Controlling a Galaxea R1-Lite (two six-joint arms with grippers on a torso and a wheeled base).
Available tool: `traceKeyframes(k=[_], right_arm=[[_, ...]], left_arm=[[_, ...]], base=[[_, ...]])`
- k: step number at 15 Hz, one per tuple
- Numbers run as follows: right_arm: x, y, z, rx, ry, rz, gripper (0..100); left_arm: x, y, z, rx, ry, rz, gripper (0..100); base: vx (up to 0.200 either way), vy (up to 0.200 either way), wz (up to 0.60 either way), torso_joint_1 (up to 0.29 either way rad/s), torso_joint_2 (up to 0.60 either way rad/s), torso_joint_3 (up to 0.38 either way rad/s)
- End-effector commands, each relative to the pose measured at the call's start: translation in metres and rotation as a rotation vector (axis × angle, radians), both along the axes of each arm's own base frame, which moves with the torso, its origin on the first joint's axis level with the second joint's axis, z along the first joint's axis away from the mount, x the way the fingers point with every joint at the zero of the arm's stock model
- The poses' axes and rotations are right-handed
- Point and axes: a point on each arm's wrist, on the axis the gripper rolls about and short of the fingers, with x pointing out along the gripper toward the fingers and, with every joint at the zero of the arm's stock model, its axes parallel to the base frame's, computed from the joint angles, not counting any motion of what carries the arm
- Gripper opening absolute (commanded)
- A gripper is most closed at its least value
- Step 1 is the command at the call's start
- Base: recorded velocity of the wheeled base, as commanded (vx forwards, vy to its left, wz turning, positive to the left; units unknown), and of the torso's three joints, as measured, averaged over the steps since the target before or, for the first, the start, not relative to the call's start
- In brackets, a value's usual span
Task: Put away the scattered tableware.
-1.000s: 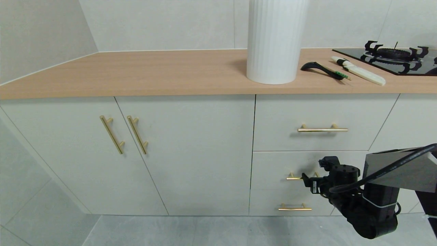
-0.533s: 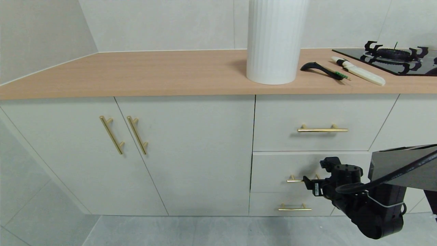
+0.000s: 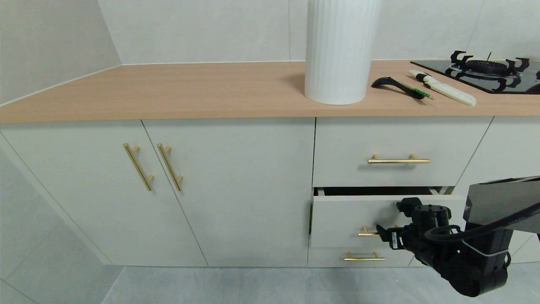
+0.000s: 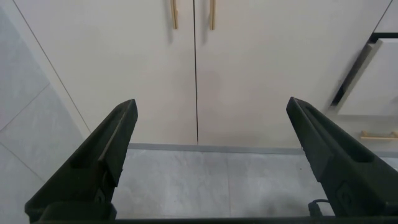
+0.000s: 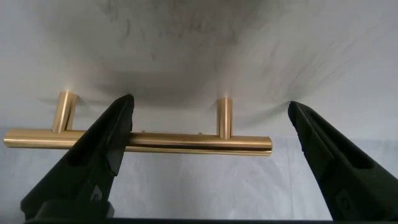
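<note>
A wooden countertop [image 3: 168, 90] is seen running across a bank of pale cabinets, and a tall white ribbed container [image 3: 341, 50] is stood on it, near the front edge. The scattered tableware is laid on the countertop just to the right of this container. A black ladle [image 3: 398, 86] is found nearest it. A thin green-striped stick [image 3: 425, 93] is seen at the ladle's far end, and beyond that a white knife [image 3: 445, 90] is laid slantwise. A black stove [image 3: 485, 71] is set still farther right of the container. Below the container and to its left, two cabinet doors [image 3: 168, 190] are kept closed. Below it and slightly to its right, three drawers are stacked. The middle drawer [image 3: 346, 215] is drawn partly out, so that a dark gap is shown along its top edge. The right gripper [image 5: 210, 106] is held at this drawer's front with its fingers [image 5: 106, 155] spread wide, and the drawer's brass handle [image 5: 186, 142] is seen crossing behind one of them. No clamping on the bar is shown. The left gripper [image 4: 210, 106] is held low, well below and to the left of the container. It faces the two doors, with its fingers released and spread and nothing held between them.
</note>
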Motion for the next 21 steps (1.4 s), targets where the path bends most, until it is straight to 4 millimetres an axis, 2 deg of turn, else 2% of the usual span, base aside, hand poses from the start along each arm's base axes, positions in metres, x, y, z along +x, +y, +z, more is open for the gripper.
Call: traceKeyframes(k=[1, 2, 3, 5, 6, 8, 9, 13, 15, 18, 21], right_arm=[[-0.017, 0.001, 0.046, 0.031, 0.006, 0.057, 100], [-0.022, 0.002, 0.057, 0.035, 0.015, 0.071, 100], [-0.035, 0.001, 0.084, 0.040, 0.042, 0.090, 100], [-0.054, 0.004, 0.122, 0.064, 0.010, 0.137, 100], [-0.056, 0.005, 0.126, 0.066, -0.001, 0.140, 100], [-0.069, 0.008, 0.155, 0.087, -0.099, 0.168, 100], [-0.071, 0.009, 0.159, 0.090, -0.117, 0.170, 100], [-0.062, 0.011, 0.152, 0.097, -0.142, 0.163, 100], [-0.052, 0.014, 0.139, 0.093, -0.146, 0.150, 100], [-0.030, 0.019, 0.106, 0.056, -0.180, 0.074, 100], [-0.014, 0.023, 0.083, 0.051, -0.258, 0.035, 100]], left_arm=[[0.000, 0.000, 0.000, 0.000, 0.002, 0.000, 100], [0.000, 0.000, 0.000, 0.000, 0.000, 0.000, 100], [0.000, 0.000, 0.000, 0.000, 0.000, 0.000, 100], [0.000, 0.000, 0.000, 0.000, 0.002, 0.000, 100], [0.000, 0.000, 0.000, 0.000, 0.002, 0.000, 100], [0.000, 0.000, 0.000, 0.000, 0.002, 0.000, 100], [0.000, 0.000, 0.000, 0.000, 0.000, 0.000, 100], [0.000, 0.000, 0.000, 0.000, 0.000, 0.000, 100], [0.000, 0.000, 0.000, 0.000, 0.002, 0.000, 100], [0.000, 0.000, 0.000, 0.000, 0.000, 0.000, 100], [0.000, 0.000, 0.000, 0.000, 0.000, 0.001, 100]], base=[[0.000, 0.000, 0.00, 0.000, 0.00, 0.000], [0.000, 0.000, 0.00, 0.000, 0.00, 0.000], [0.000, 0.000, 0.00, 0.000, 0.00, 0.000], [0.000, 0.000, 0.00, 0.000, 0.00, 0.000], [0.000, 0.000, 0.00, 0.000, 0.00, 0.000], [0.000, 0.000, 0.00, 0.000, 0.00, 0.000], [0.000, 0.000, 0.00, 0.000, 0.00, 0.000], [0.000, 0.000, 0.00, 0.000, 0.00, 0.000], [0.000, 0.000, 0.00, 0.000, 0.00, 0.000], [0.000, 0.000, 0.00, 0.000, 0.00, 0.000], [0.000, 0.000, 0.00, 0.000, 0.00, 0.000]])
